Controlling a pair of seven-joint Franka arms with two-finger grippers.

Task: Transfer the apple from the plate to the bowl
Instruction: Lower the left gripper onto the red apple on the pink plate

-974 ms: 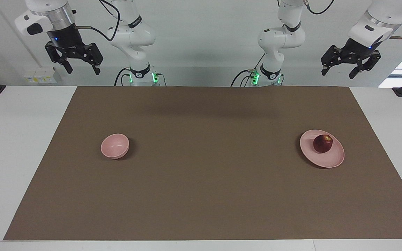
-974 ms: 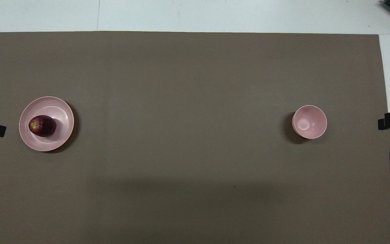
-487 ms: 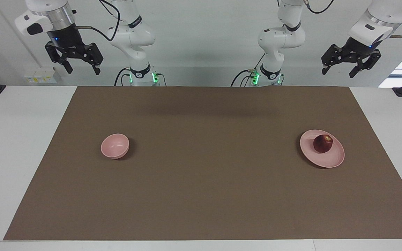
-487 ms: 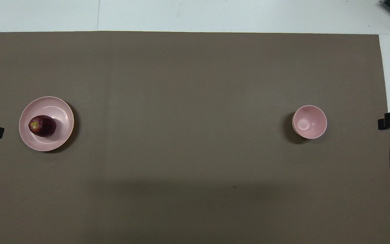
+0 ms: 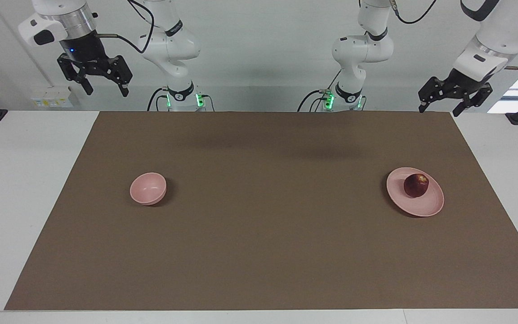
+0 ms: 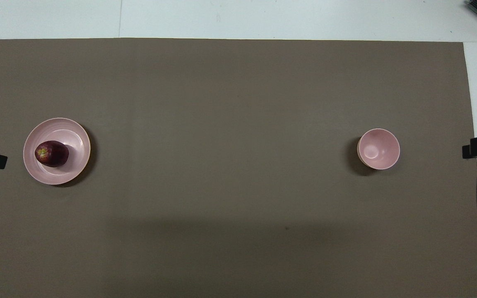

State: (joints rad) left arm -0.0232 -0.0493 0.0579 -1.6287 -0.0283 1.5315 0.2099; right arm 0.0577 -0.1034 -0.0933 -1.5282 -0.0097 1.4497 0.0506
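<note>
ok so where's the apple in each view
Facing view: the apple sits on the plate at the picture's right, toward the left arm's end of the table.
Overhead view: the apple is at the picture's left, on the same plate.
Shared landmark: the plate under it.

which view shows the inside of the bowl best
The overhead view: it looks straight down into the bowl, so the whole inner floor shows, with nothing in it. The facing view takes the bowl at a slant, showing its outer wall and only part of the inside.
</note>
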